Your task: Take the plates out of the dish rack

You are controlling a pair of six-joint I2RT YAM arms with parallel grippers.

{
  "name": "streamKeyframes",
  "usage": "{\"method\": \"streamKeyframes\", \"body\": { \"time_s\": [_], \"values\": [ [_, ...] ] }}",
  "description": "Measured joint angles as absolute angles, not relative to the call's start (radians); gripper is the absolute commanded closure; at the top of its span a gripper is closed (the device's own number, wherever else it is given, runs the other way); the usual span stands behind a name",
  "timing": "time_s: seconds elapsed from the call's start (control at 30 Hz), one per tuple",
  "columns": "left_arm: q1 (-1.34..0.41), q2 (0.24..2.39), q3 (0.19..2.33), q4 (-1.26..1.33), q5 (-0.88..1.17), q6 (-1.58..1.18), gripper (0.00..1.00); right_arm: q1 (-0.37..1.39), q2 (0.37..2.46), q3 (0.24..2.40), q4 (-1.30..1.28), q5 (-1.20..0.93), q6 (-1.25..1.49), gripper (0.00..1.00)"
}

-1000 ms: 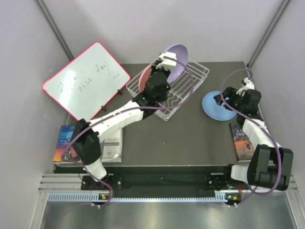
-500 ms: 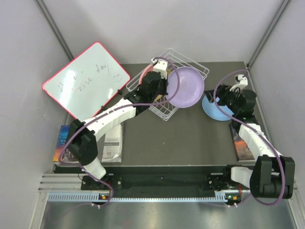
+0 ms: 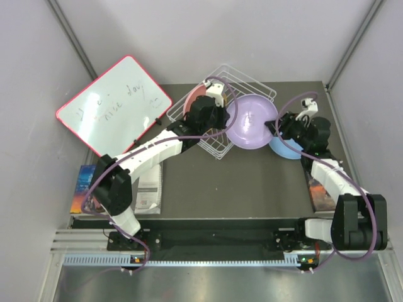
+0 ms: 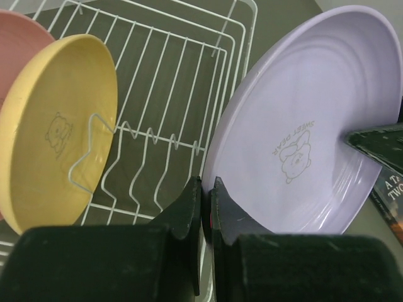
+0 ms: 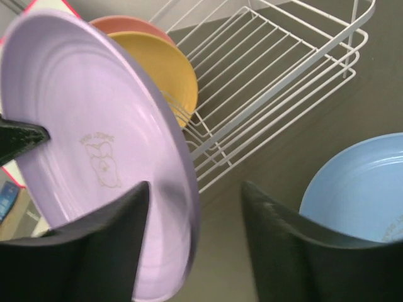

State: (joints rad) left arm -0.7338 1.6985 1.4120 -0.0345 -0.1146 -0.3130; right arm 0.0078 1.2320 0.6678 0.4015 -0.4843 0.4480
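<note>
My left gripper [image 3: 221, 116] is shut on the rim of the lilac-purple plate [image 3: 252, 121] and holds it tilted in the air, right of the dish rack [image 3: 247, 80]. The left wrist view shows the jaws [image 4: 206, 192] pinching that plate [image 4: 308, 126]. My right gripper [image 3: 277, 126] is open, and its fingers straddle the plate's opposite rim [image 5: 182, 189] and are closing. The light blue plate [image 3: 288, 150] lies flat on the table under the right arm. The yellow plate [image 4: 56, 132] and the pink plate [image 4: 19, 50] stand in the rack [image 4: 182, 75].
A red-framed whiteboard [image 3: 113, 104] leans at the back left. Books lie at the table's front left [image 3: 88, 189] and by the right edge [image 3: 321, 185]. Grey walls close in on both sides.
My left arm has lowered the lilac plate and swung it right. My right gripper has left the blue plate and moved left onto the lilac plate's rim.
</note>
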Motion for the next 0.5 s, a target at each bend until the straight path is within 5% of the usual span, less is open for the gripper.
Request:
{"method": "streamKeyframes", "body": {
  "time_s": [0.07,0.1,0.2,0.23,0.27,0.37,0.5],
  "values": [
    [-0.734,1.699,1.406,-0.022,-0.094,-0.316,1.00,0.012,1.254,0.668,0.408,-0.492,0.450,0.97],
    [-0.733,1.699,1.401,-0.021,-0.095,-0.315,1.00,0.013,1.264,0.668,0.413,-0.497,0.451,1.00],
    [-0.716,1.699,1.382,-0.019,-0.093,-0.322,0.70,0.013,1.272,0.668,0.423,-0.507,0.467,1.00],
    [-0.709,1.699,1.378,-0.014,-0.082,-0.325,0.37,0.013,1.272,0.668,0.421,-0.501,0.467,1.00],
    [-0.704,1.698,1.375,-0.004,-0.080,-0.328,0.26,0.015,1.270,0.668,0.415,-0.486,0.466,1.00],
    [-0.679,1.692,1.351,0.023,-0.060,-0.337,0.11,-0.009,1.250,0.668,0.368,-0.402,0.453,1.00],
    [-0.623,1.650,1.280,0.054,-0.041,-0.332,0.10,-0.131,1.221,0.668,0.310,-0.328,0.456,1.00]
  ]
}}
